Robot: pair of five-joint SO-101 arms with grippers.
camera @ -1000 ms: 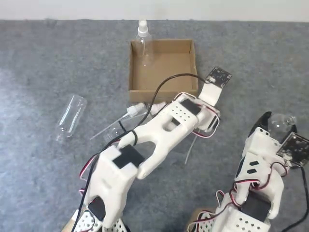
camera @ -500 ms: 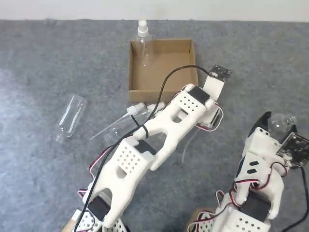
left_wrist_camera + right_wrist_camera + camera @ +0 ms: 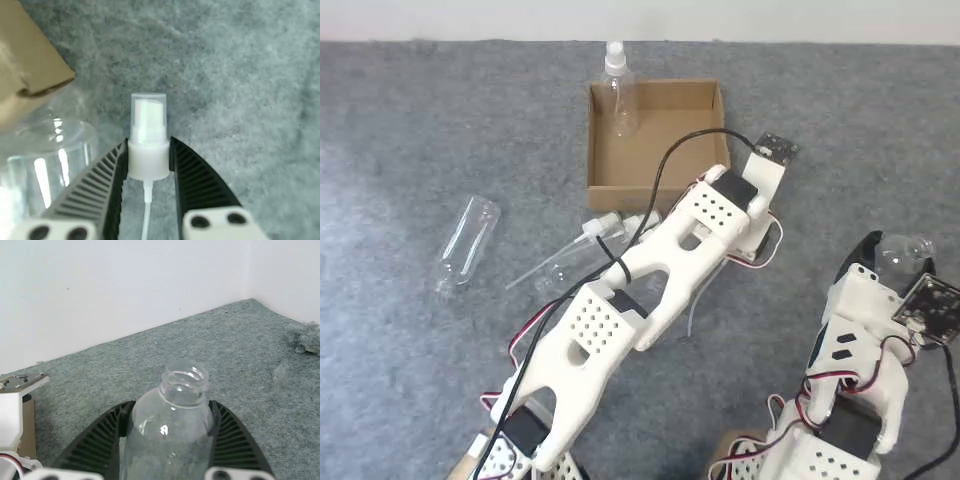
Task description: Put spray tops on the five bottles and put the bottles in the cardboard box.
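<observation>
My left gripper (image 3: 147, 146) is shut on a white spray top (image 3: 148, 131), whose thin dip tube (image 3: 692, 314) hangs below the arm. It is just off the right front corner of the cardboard box (image 3: 708, 108). A clear bottle (image 3: 42, 165) lies close beside it. My right gripper (image 3: 171, 409) is shut on an open-necked clear bottle (image 3: 180, 405), held up at the right of the table (image 3: 906, 248). A capped bottle (image 3: 618, 88) leans in the box's far left corner.
An uncapped bottle (image 3: 466, 240) lies on the grey carpet at the left. A loose spray top (image 3: 594, 229) with its tube and another clear bottle (image 3: 563, 270) lie in front of the box, partly under the left arm. A wall stands behind the table.
The left arm has stretched farther out toward the box's right front corner, and its gripper has closed on the spray top. The right arm and its bottle have stayed still.
</observation>
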